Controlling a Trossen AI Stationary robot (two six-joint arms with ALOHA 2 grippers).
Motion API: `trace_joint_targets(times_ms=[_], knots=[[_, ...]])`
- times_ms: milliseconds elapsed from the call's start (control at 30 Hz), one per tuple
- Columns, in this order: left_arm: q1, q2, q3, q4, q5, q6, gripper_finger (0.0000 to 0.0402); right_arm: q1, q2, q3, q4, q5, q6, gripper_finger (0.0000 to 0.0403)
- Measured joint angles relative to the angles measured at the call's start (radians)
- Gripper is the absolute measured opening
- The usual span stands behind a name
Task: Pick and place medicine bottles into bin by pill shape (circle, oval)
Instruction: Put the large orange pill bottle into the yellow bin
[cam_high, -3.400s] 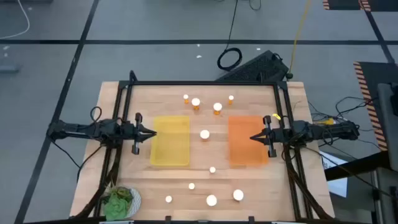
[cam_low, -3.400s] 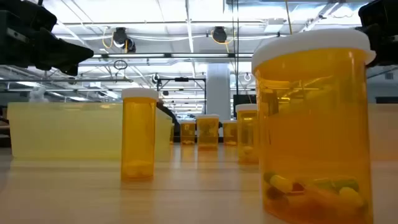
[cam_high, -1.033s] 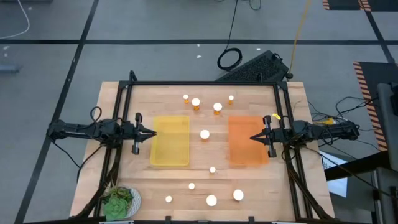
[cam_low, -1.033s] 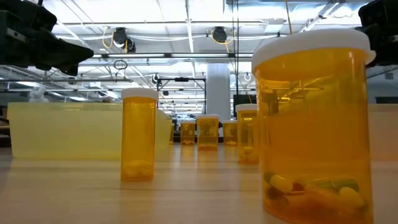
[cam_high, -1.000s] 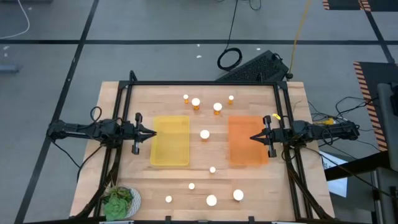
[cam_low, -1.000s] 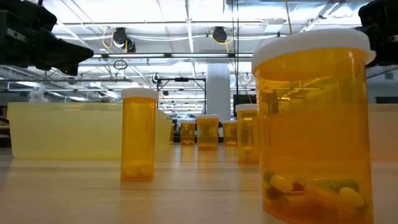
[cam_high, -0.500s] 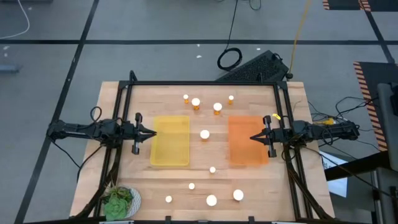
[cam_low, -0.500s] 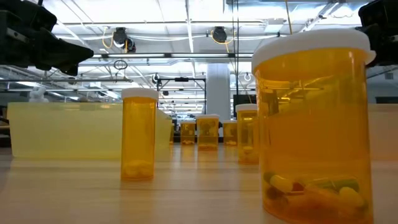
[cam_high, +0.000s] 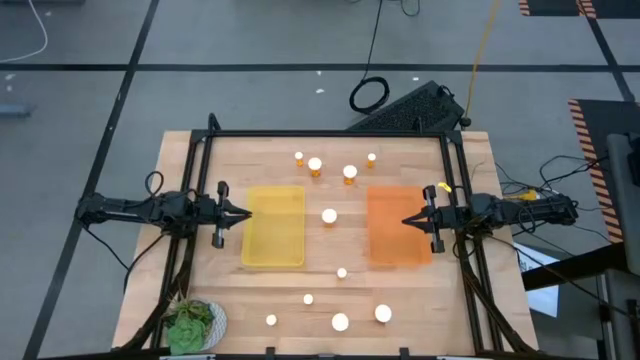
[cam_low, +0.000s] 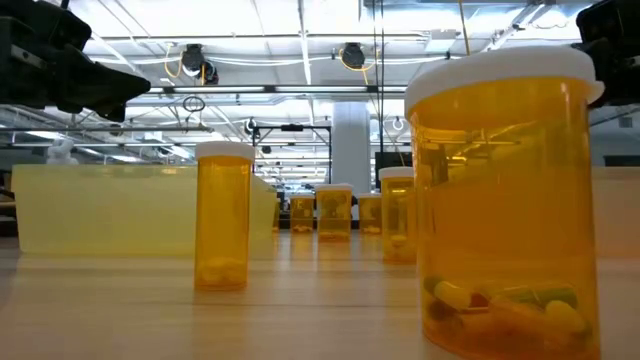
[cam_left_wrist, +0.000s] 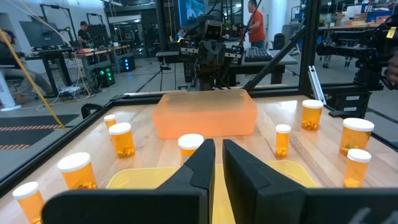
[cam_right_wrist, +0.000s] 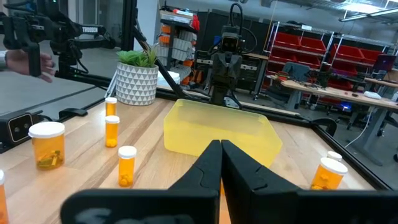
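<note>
High view: yellow tray (cam_high: 273, 226) and orange tray (cam_high: 394, 226) mid-worktop, both without bottles; medicine bottles (cam_high: 329, 215) scattered between trays and toward far and near edges. None sorted.

Wrist views: left end effector (cam_left_wrist: 218, 163) and right end effector (cam_right_wrist: 221, 163) nearly pressed together, gripping nothing.

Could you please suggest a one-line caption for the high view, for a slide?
Two trays, yellow and orange, sit empty between idle left and right grippers; bottles stand scattered around.

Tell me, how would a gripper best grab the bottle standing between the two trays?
Probably from straight above, fingers closing around the bottle just under its white cap. It stands upright, clear of the yellow tray and orange tray, with room on either side for fingers.
</note>
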Motion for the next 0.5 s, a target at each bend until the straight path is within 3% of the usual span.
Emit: trace_joint_targets(times_ms=[500], knots=[[0.0,0.0,0.0,0.0,0.0,0.0,0.0035,0.0,0.082,0.157,0.048,0.003,0.118,0.0]])
